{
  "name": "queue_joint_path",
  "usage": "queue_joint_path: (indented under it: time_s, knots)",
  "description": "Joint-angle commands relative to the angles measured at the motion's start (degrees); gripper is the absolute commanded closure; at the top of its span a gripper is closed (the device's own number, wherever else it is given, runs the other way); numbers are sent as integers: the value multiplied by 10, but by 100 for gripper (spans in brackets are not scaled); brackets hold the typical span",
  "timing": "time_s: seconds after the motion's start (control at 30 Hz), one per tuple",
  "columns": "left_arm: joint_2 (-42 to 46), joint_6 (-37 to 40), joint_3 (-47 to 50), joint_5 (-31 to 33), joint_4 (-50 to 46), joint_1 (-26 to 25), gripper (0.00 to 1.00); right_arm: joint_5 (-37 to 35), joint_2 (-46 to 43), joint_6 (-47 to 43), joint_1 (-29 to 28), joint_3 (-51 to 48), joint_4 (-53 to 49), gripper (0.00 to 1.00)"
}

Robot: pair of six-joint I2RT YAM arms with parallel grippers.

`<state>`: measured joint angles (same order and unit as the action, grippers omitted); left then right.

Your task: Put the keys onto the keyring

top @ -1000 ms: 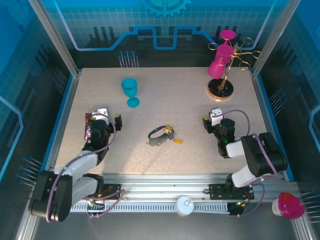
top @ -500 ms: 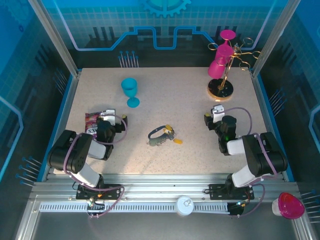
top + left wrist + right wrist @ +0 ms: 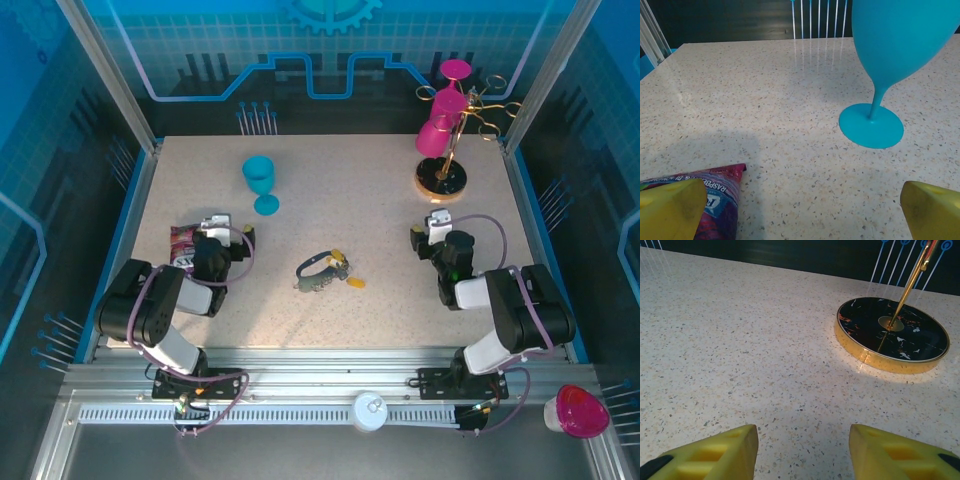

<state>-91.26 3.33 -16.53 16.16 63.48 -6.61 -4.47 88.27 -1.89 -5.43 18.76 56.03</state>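
Observation:
The keyring (image 3: 318,270), a grey-green looped strap, lies mid-table. Two keys with yellow heads lie by it, one (image 3: 338,255) touching its far side, one (image 3: 356,282) just to its right. My left gripper (image 3: 222,232) is held above the table to the keyring's left, open and empty; in the left wrist view its yellow fingertips (image 3: 671,210) stand wide apart around the gripper's centre (image 3: 802,215). To the keyring's right my right gripper (image 3: 430,232) is open with nothing in it, bare table showing between its pads (image 3: 805,452).
A blue goblet (image 3: 261,182) (image 3: 890,50) stands just beyond the left gripper. A snack packet (image 3: 184,243) (image 3: 715,200) lies by its left finger. The gold stand (image 3: 445,140) with pink cups rises at the back right, its black base (image 3: 892,335) ahead of the right gripper.
The left arm has folded back at the elbow, and its gripper has shifted slightly right and away. The right gripper has edged slightly away. Keys and keyring have not moved.

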Motion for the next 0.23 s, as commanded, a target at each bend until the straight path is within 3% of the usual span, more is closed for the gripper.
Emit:
queue_joint_path:
  time_s: [0.0, 0.2]
  knots:
    - [15, -18, -36, -18, -59, 24, 1, -10, 0, 9, 10, 13, 3, 48]
    - [19, -26, -40, -38, -71, 35, 1, -9, 0, 10, 11, 11, 5, 46]
